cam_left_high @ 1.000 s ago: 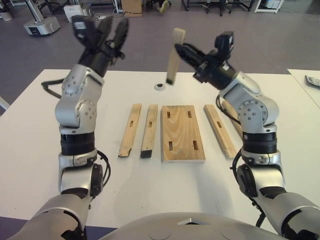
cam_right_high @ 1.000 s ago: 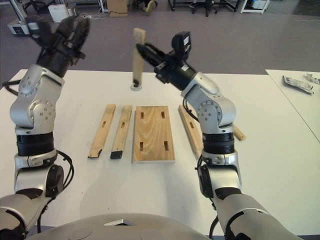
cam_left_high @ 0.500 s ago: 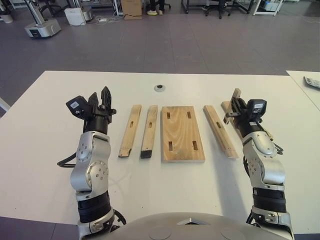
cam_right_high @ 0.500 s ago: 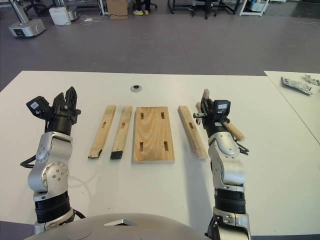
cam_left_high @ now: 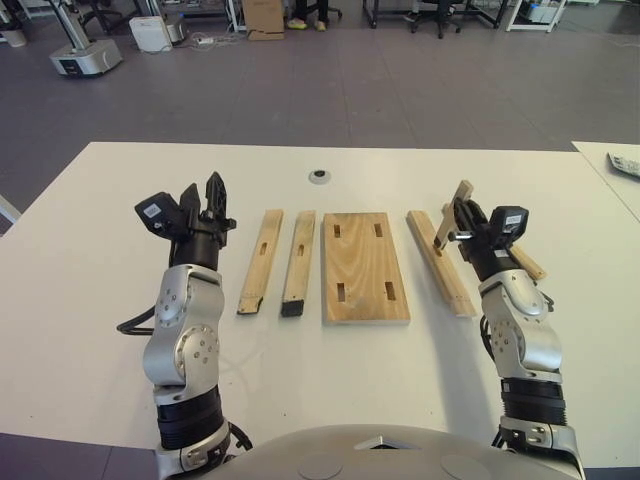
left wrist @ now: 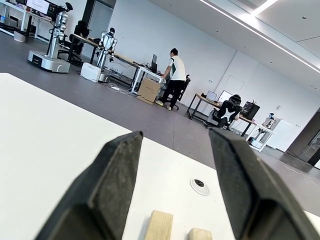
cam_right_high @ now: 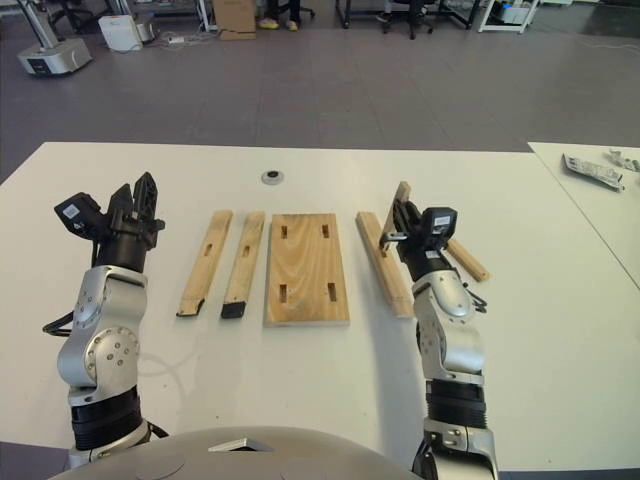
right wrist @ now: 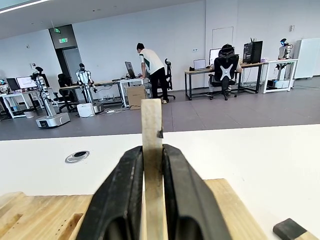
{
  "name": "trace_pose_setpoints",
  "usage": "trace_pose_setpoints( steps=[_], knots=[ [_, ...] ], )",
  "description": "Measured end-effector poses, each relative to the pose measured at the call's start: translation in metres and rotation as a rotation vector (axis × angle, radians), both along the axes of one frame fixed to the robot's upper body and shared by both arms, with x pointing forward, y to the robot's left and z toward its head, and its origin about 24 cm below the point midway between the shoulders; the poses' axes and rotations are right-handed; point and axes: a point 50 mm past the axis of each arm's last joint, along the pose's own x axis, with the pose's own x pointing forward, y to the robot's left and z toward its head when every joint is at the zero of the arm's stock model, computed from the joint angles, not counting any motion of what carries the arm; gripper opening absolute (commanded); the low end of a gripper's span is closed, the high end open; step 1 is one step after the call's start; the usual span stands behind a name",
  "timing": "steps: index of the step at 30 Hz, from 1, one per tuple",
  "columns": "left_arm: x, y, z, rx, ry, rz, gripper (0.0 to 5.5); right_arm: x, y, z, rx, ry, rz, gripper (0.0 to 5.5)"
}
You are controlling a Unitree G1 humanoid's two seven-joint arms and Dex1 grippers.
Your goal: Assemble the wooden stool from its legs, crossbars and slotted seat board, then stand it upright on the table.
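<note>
- Right gripper (right wrist: 151,156) pinches a crossbar (right wrist: 151,120), tilted upright, with a leg (cam_left_high: 440,262) just beside and below it.
- Square it over that leg before pressing (no forcing).
- Left gripper (left wrist: 175,145) is spread, two slotted legs (left wrist: 160,226) just ahead.

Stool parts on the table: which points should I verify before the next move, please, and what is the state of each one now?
1. Right pincer shut on the wooden piece: ok.
2. Left pincer open and empty: ok.
3. Seat board lying flat, four slots facing up and uncovered: ok.
4. Slotted bar and dark-tipped bar left of the board, lying apart: ok.
5. End of the held piece fits a slot: cannot tell.
6. Any part already joined to the board: not ok.
</note>
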Motion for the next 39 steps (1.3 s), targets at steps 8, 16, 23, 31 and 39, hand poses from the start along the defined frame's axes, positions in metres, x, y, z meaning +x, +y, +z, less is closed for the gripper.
trace_pose_setpoints(
  steps=[8, 16, 23, 31, 39],
  knots=[
    [0.002, 0.0, 0.004, 0.007, -0.015, -0.009, 2.44, -0.005, -0.002, -0.014, 0.016, 0.008, -0.023, 0.42],
    [0.002, -0.001, 0.005, 0.005, -0.021, -0.015, 2.44, -0.015, -0.006, -0.026, -0.024, -0.024, 0.019, 0.42],
    [0.003, -0.003, 0.006, -0.012, -0.056, -0.073, 2.44, -0.035, -0.006, -0.045, 0.032, -0.046, 0.041, 0.42],
    [0.006, -0.005, 0.009, -0.015, -0.083, -0.084, 2.44, -0.022, -0.007, -0.041, 0.02, 0.004, 0.061, 0.42],
    [0.002, -0.007, 0.005, -0.037, -0.082, -0.063, 2.44, -0.022, -0.007, -0.051, -0.002, 0.117, 0.081, 0.42]
  ],
)
